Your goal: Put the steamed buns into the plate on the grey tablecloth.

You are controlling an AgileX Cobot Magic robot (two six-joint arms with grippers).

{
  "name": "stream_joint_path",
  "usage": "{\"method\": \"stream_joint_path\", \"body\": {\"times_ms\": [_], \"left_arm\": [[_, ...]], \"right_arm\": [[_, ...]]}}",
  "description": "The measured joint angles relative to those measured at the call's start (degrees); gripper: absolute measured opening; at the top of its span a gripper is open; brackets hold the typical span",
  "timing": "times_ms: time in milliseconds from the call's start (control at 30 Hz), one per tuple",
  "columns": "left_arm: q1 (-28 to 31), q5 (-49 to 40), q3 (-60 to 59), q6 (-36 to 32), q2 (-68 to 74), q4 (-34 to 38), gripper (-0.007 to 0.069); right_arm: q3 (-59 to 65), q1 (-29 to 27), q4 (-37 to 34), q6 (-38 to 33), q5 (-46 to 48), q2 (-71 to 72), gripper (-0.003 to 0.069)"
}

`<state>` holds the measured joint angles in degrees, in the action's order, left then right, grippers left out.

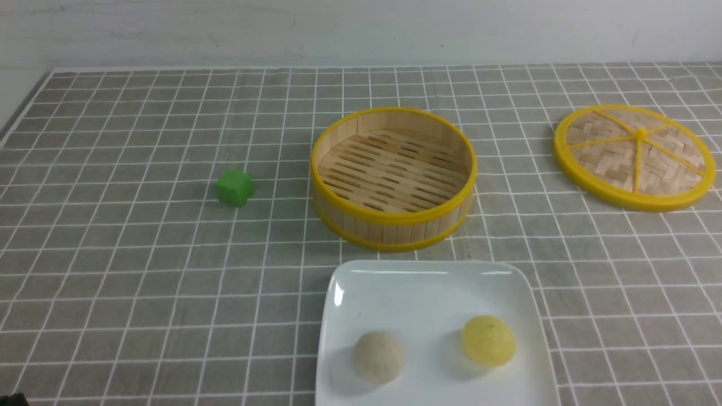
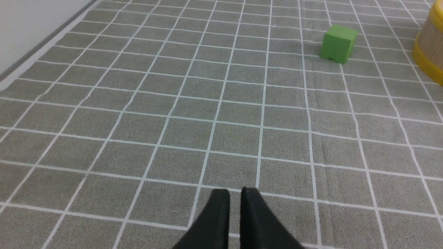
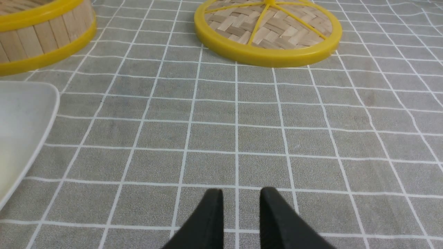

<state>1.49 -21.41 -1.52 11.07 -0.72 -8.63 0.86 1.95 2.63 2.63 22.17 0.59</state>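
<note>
Both buns, the cream one and the yellow one, were seen resting apart on the plate, which lay on the cloth just before the empty basket. The left gripper was held over bare cloth with its fingers nearly together, nothing between them; the right gripper was parted a little wider, likewise empty. The task was judged finished; any retreat is best made clear of the plate.
</note>
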Motion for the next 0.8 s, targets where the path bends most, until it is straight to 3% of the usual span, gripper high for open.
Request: {"method": "stream_joint_path", "body": {"times_ms": [800], "left_arm": [[0.0, 0.0, 0.0, 0.0, 0.0, 0.0, 0.0107]], "right_arm": [[0.0, 0.0, 0.0, 0.0, 0.0, 0.0, 0.0217]]}}
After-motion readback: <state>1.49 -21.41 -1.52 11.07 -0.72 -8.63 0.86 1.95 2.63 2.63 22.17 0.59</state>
